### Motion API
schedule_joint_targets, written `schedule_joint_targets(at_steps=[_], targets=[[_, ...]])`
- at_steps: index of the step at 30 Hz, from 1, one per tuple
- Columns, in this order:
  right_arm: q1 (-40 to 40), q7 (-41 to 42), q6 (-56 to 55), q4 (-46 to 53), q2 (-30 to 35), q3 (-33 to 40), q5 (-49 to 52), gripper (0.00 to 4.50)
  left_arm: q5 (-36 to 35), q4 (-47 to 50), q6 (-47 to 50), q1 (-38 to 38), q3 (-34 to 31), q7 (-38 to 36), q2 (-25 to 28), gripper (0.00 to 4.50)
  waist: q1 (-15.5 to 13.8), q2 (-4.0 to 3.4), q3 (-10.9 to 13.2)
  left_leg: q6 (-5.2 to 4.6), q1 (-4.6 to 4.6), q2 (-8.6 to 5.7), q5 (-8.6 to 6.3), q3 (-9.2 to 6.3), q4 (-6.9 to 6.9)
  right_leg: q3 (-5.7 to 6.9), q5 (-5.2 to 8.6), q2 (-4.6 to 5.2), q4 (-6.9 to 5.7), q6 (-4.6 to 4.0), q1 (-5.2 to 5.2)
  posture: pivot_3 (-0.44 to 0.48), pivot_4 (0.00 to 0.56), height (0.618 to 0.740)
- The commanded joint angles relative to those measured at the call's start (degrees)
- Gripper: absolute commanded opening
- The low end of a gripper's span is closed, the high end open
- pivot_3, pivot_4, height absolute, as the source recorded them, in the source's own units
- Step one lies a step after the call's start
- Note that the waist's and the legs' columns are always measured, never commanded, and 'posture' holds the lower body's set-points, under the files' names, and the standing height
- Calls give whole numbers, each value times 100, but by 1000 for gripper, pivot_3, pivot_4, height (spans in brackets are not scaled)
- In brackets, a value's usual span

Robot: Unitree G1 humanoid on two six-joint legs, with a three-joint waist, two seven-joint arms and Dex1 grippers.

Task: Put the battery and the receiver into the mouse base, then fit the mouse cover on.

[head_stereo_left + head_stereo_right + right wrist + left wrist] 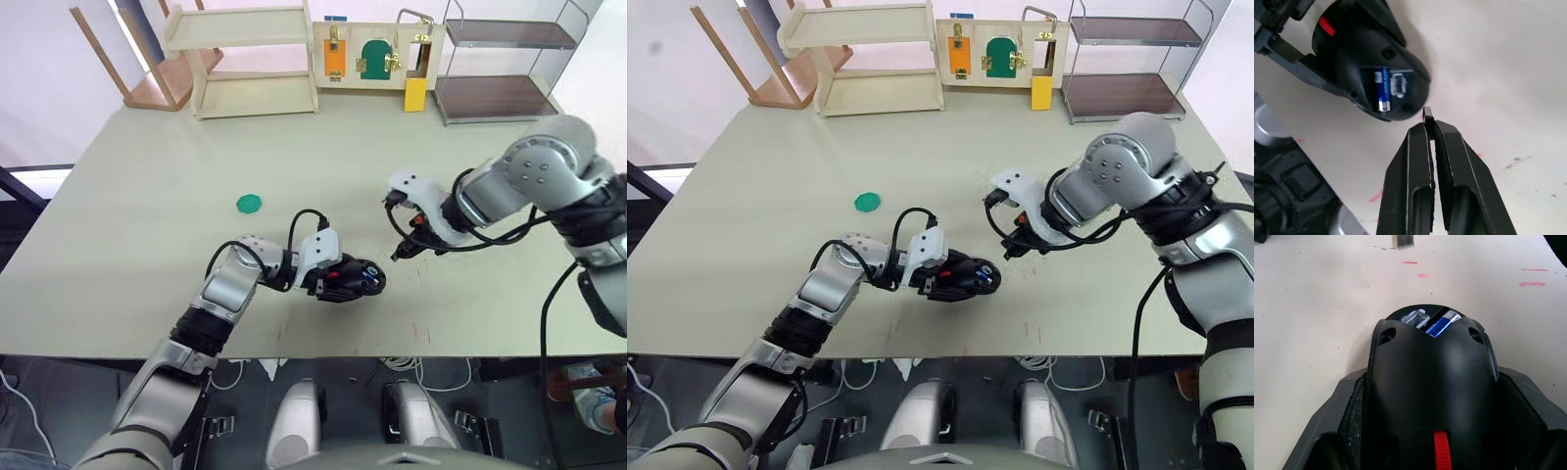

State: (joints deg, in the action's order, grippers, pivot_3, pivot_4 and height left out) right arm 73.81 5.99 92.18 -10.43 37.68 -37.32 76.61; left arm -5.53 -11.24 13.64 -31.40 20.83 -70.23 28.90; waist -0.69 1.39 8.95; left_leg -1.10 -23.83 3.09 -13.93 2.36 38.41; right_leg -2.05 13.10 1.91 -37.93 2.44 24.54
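The left tool [338, 277] clamps the mouse base [1369, 68] steady on the surface [147, 215], battery [1382, 91] seated, so the right tool [1428, 120], pinching the receiver [1426, 113], can insert it

Scene's bright, lit evenly from above w/ soft diffuse light; you get only faint short shadows on the table [147, 225]. Top-left bg is blown out near white, prob. window light. Head views are sharp across the table, w/ mild wide-angle bend at the edges, e.g. the shelf [245, 59] leans. In the left wrist view you see a soft sheen on the mouse base [1432, 387]; nearest part is a bit soft, the battery [1442, 323] catches a small glint. In the right wrist view the right gripper [1429, 115] is close and slightly blurred low down, casting a soft shadow on the table; the lower-left corner is dark and out of focus.
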Motion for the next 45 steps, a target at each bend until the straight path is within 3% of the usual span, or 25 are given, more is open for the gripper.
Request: schedule_joint_targets(at_steps=[1, 17, 27, 45], targets=[[303, -685, 32, -307, -66, -143, 784, 0, 272, -225, 152, 121, 309, 18, -44, 3007, -6, 0, 0, 0, -2, 0, 0, -2, 0, 3, 1, 0, 2, -1, 0, 0, 150, 740], [714, -2528, 32, -1265, -656, -585, 2510, 0, 377, -281, 253, -8, 383, -27, -220, 3007, -12, 0, 0, -1, -5, -6, 1, -11, 3, 10, 5, 9, 4, -8, -6, 0, 150, 740], [536, -2838, 32, -1468, -866, -432, 2220, 0, 453, -363, 235, -104, 397, -92, -342, 3007, -5, 0, 0, -1, -13, -5, 1, -25, 1, 22, 2, 8, 10, -3, -5, 0, 150, 740], [183, -2658, 32, -966, -790, -382, 1704, 0, 585, -171, 592, -127, 494, -206, -182, 3007, 18, 0, 0, -1, -15, -4, 1, -39, -3, 36, 5, 7, 12, -6, -6, 0, 150, 740]])
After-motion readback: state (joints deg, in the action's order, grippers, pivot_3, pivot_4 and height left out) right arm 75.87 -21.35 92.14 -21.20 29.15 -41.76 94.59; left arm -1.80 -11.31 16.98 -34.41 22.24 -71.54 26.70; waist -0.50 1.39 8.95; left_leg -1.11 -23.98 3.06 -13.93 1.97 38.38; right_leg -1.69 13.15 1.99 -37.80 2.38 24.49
